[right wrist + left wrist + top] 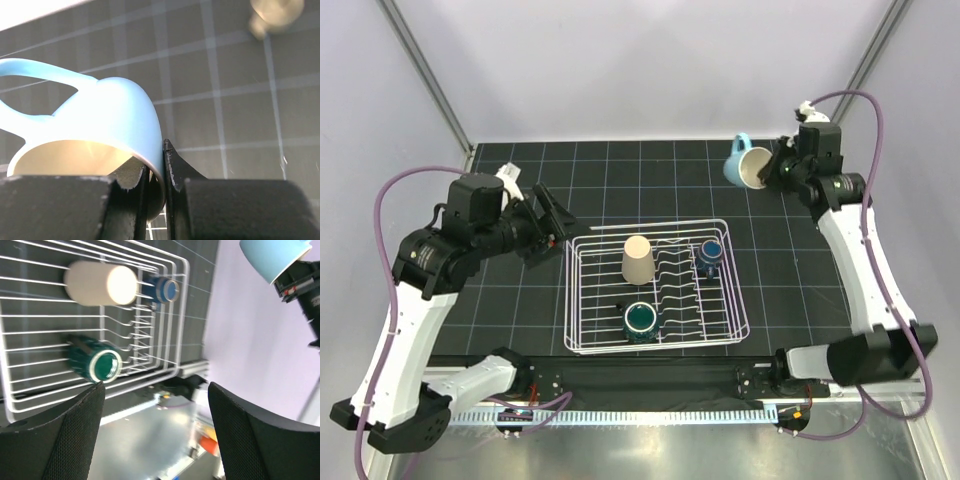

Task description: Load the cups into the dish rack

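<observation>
1. The right fingers are clenched on the rim of a light blue mug, one finger inside the mouth and one outside against the wall.
2. That mug hangs in the air over the far right part of the dark gridded surface, tipped on its side with its handle pointing away from the arm. It is well apart from the rack.
3. The white wire rack sits on the surface between the two arms.
4. Three cups are already in it: a beige cup in the far left part, a teal mug at the near edge with its mouth up, and a dark blue mug at the far right, beside the wavy dividers.
5. The left fingers are spread wide and hold nothing. They hover just beside the rack's far left corner.
</observation>
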You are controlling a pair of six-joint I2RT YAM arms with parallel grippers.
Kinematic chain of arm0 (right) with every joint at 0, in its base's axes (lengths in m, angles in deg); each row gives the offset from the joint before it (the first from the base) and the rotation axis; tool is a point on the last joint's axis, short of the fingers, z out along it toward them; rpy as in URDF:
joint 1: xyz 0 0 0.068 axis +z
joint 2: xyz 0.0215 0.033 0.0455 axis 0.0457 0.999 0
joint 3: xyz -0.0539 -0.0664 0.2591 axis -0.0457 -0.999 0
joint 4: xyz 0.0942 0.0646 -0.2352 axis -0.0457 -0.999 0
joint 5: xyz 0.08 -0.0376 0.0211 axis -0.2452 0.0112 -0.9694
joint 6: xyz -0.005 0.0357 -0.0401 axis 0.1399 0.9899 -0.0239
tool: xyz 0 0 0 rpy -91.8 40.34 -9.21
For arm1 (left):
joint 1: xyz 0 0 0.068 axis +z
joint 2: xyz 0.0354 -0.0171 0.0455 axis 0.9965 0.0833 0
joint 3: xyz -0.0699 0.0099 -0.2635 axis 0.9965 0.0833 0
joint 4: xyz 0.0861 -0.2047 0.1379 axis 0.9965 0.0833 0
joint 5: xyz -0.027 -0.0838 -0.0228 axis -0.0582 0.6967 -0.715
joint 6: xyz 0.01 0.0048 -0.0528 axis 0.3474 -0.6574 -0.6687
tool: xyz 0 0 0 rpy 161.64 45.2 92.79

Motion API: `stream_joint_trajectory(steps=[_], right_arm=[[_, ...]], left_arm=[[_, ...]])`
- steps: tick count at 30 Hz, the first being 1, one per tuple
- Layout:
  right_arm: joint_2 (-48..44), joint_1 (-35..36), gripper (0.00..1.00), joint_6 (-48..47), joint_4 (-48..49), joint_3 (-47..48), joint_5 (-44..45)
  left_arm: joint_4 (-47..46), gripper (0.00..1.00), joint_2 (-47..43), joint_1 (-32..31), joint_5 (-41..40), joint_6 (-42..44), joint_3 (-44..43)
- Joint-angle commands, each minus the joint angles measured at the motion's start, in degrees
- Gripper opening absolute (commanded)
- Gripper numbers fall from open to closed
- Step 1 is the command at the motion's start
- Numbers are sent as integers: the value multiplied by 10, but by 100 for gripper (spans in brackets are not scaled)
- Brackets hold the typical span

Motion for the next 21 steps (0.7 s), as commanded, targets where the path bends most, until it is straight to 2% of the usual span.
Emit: stream_joint_trajectory(steps=[1,2,7,12,13,16,21], right_arm=[[-58,69,4,-69,68,21,5],[-69,111,4,-100,78,17,45],[-157,254,4,-200,189,-55,135],[-208,372,4,-313,276,-126,164],[-223,385,4,-327,290,-138,163],[-242,423,4,-380,337,-181,147],[-284,448,4,-408,408,-234,85]], left_arm=[[-57,80,6,3,87,-82,3],[-65,80,8,4,100,-97,6],[-156,79,-3,4,182,-207,51],[-293,76,-55,4,257,-392,179],[-338,76,-65,4,261,-415,197],[-385,75,-98,4,258,-481,258],[-440,75,-110,1,270,-530,285]])
